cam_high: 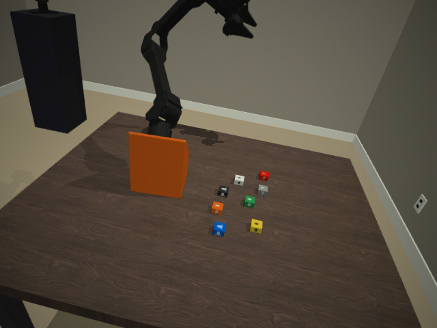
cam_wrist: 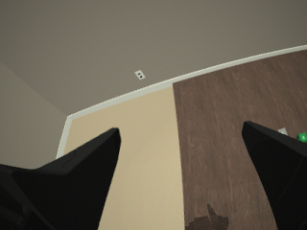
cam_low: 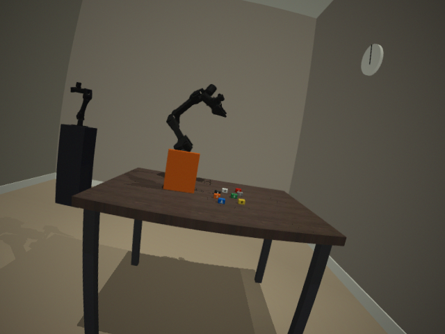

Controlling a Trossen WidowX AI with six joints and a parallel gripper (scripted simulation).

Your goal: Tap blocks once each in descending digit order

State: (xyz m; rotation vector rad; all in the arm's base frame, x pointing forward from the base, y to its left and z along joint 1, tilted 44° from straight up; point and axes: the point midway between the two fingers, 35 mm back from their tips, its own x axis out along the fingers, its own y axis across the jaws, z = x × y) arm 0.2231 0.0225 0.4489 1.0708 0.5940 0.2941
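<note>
Blocks [cam_high: 249, 201] [cam_low: 233, 195] [cam_wrist: 302, 137] stand apart on surface [cam_high: 141, 247] [cam_low: 201, 211] [cam_wrist: 216, 110]. Claw [cam_high: 255, 31] [cam_low: 226, 115] [cam_wrist: 183, 132] is high above surface, fingers spread wide, grasping nothing.

Shows streaky dark-brown grain on the tabletop [cam_high: 141, 261] [cam_low: 201, 211] [cam_wrist: 211, 120], plain orange on the panel [cam_high: 155, 165] [cam_low: 181, 170], black on the arm [cam_high: 160, 77] [cam_low: 185, 106] and claw [cam_high: 254, 31] [cam_low: 225, 115] [cam_wrist: 181, 126]. Carries pale digits on red block [cam_high: 263, 175] [cam_low: 238, 190], grey block [cam_high: 262, 190] [cam_low: 240, 193] [cam_wrist: 282, 131], black block [cam_high: 222, 191] [cam_low: 217, 191], green block [cam_high: 249, 201] [cam_low: 233, 195] [cam_wrist: 302, 137], orange block [cam_high: 217, 208] [cam_low: 217, 195], blue block [cam_high: 219, 229] [cam_low: 221, 200]; dark on white block [cam_high: 238, 180] [cam_low: 224, 190], yellow block [cam_high: 256, 226] [cam_low: 241, 201].

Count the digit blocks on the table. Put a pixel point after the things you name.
8: white [cam_high: 238, 180] [cam_low: 224, 190], red [cam_high: 263, 175] [cam_low: 238, 190] at back; black [cam_high: 222, 191] [cam_low: 217, 191], gray [cam_high: 262, 190] [cam_low: 240, 193] [cam_wrist: 283, 131] next; orange [cam_high: 217, 208] [cam_low: 217, 195], green [cam_high: 248, 201] [cam_low: 233, 195] [cam_wrist: 302, 137] mid; blue [cam_high: 219, 229] [cam_low: 221, 200], yellow [cam_high: 256, 226] [cam_low: 241, 201] front. The upright orange panel [cam_high: 157, 165] [cam_low: 181, 170] may hide others.
</note>
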